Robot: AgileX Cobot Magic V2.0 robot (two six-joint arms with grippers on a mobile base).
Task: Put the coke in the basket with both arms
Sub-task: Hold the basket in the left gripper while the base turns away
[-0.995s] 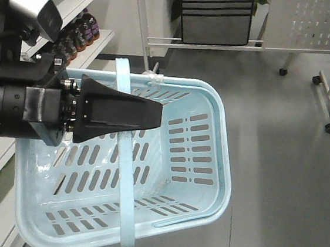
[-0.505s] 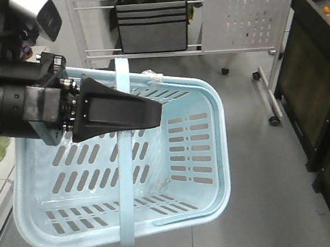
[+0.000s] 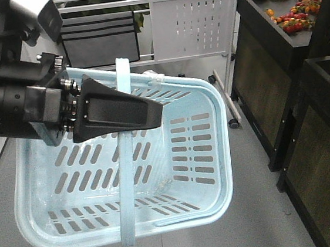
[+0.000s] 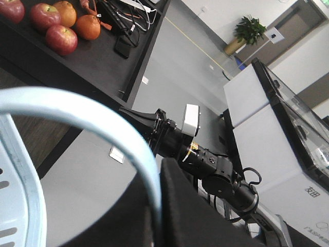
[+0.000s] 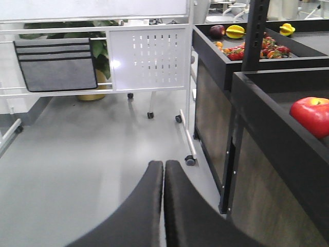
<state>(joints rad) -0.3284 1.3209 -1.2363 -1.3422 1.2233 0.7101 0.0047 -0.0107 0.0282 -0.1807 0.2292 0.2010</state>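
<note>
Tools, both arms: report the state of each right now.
Left tool: closed on the handle of the basket.
Right tool: closed, holding nothing.

Pale blue basket with slotted sides hangs above the grey floor, its hoop handle raised.

A black pincer hides part of the basket handle.
</note>
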